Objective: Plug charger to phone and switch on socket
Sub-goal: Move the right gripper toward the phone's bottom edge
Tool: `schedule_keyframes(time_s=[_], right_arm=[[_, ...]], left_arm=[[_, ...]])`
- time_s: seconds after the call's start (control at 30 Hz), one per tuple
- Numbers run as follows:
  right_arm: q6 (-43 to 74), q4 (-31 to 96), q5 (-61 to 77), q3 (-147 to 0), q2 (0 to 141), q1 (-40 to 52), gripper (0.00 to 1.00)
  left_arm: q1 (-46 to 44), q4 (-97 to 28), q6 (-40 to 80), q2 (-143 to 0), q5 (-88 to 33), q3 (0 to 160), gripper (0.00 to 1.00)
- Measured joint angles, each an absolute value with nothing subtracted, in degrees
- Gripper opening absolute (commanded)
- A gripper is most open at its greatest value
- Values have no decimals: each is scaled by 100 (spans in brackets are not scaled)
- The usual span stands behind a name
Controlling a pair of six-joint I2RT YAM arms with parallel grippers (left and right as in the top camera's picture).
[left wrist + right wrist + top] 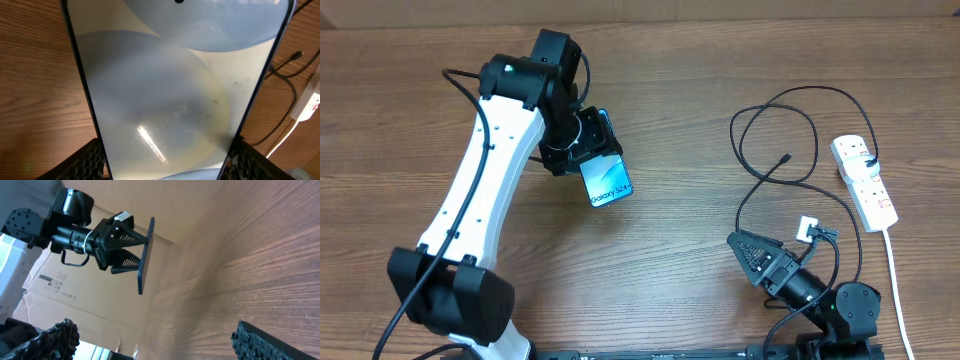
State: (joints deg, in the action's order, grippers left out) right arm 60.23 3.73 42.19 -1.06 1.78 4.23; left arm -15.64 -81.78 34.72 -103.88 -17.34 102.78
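My left gripper [588, 143] is shut on the phone [605, 176] and holds it above the table at centre left, its light blue screen up. In the left wrist view the phone [175, 85] fills the frame between the two black finger pads [165, 165]. In the right wrist view the phone [145, 255] shows edge-on in the left gripper. The charger [775, 130], a thin black looped cable, lies at the right; its connector tip [786, 158] points to the back right. The socket [865, 183], a white power strip, lies at the far right. My right gripper [745, 252] is open and empty, raised near the front right.
The socket's white cord [898, 290] runs down to the front right edge. A small white tag [807, 229] sits on the right arm near the cable. Cardboard boxes [65, 287] stand behind the table in the right wrist view.
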Motion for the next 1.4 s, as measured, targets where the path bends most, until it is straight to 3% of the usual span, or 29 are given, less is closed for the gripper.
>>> schedule_keyframes(time_s=[0.27,0.67,0.83,1.07,1.4], right_arm=[[5957,633,4300,-373,1035,423,99],[5116,1984,4303,-2265,4150,458,99],[5019,2425,4303,-2759,5389,947,99],[4956,1975,4093,-2825,6571,1831,100],[4764,814,3767,-2832,7179,1935,100]], left_arm=[[-1564,-7981,3514,-10571,-1776,10278,47],[-1564,-7961,3570,-10571,-1826,10278,47],[-1564,-7950,3570,-10571,-1828,10278,47],[-1564,-7944,3590,-10571,-1839,10278,47],[-1564,-7839,3769,-10571,-1839,10278,47]])
